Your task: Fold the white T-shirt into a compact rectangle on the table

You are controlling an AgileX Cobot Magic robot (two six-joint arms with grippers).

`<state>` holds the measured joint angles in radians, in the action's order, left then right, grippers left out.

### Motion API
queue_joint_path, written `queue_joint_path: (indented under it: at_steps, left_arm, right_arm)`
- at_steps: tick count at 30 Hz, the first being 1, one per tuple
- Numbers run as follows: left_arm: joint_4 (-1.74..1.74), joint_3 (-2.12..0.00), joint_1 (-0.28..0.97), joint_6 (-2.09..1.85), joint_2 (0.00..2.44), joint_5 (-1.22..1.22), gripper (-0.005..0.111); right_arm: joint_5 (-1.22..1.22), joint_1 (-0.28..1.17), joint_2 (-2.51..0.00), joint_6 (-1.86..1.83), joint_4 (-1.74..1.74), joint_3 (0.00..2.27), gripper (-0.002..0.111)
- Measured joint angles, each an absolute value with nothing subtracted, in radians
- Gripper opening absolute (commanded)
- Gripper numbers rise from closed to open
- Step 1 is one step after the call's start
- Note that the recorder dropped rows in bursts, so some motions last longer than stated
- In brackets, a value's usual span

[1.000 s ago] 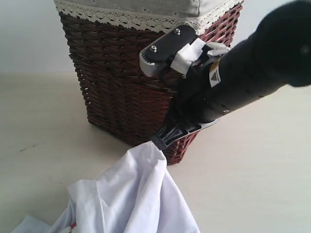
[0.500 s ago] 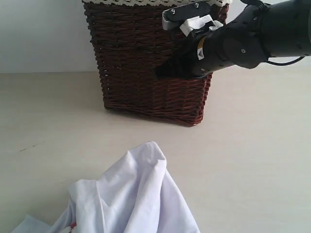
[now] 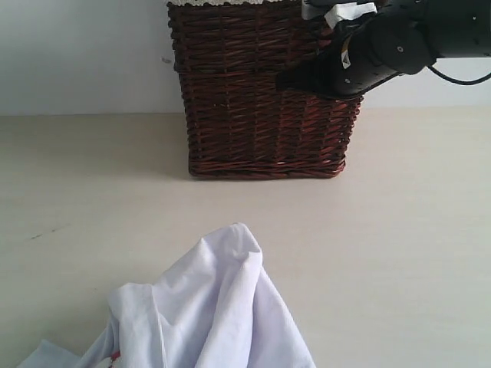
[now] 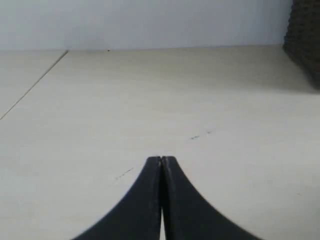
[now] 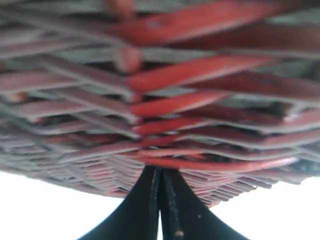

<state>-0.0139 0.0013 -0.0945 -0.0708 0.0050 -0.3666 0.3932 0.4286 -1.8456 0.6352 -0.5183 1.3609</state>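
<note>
We log left claw [image 4: 161, 161] and right claw [image 3: 282, 80] both pinched together, empty; the right, tight beside the basket [image 3: 253, 115], may shove it away from the T-shirt [image 3: 219, 307] heaped apart on the tabletop [image 3: 406, 245].

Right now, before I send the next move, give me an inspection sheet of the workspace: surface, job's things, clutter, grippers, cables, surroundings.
Surface: table, pale beige, matte, with a few small dark specks.
Job's things: white T-shirt, crumpled in a raised heap at the near edge, not folded; no gripper is on it.
Clutter: wicker basket, dark red-brown, upright on the table behind the shirt and apart from it.
Grippers: left gripper shut, empty, over bare table. right gripper shut, empty, close to the basket's weave; whether it touches cannot be told.
Cables: one thin dark cable along the right arm.
Surroundings: plain pale wall behind the table.
</note>
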Motion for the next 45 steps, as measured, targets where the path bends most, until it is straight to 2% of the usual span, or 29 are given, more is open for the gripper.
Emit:
queue_joint_path:
  at_steps: [11,17,23,28,39,45]
  left_arm:
    - [-0.014,0.001,-0.094,-0.071,0.005,-0.367,0.000]
    - [-0.014,0.001,-0.094,-0.071,0.005,-0.367,0.000]
    - [-0.014,0.001,-0.094,-0.071,0.005,-0.367,0.000]
    - [-0.012,0.001,-0.094,-0.071,0.005,-0.367,0.000]
    - [-0.012,0.001,-0.094,-0.071,0.005,-0.367,0.000]
    - [-0.012,0.001,-0.094,-0.071,0.005,-0.367,0.000]
  right_arm:
    - [0.122,0.560,-1.751,0.529,-0.504,1.236,0.000]
    - [0.041,0.546,-1.869,0.543,-0.448,1.278,0.000]
    - [0.284,0.543,-2.003,0.544,-0.411,1.498,0.000]
    - [0.410,0.551,-2.009,0.468,-0.335,1.560,0.000]
    - [0.490,0.613,-1.731,-0.392,0.354,1.377,0.001]
    - [0.809,0.662,-1.650,-0.533,0.484,1.357,0.022]
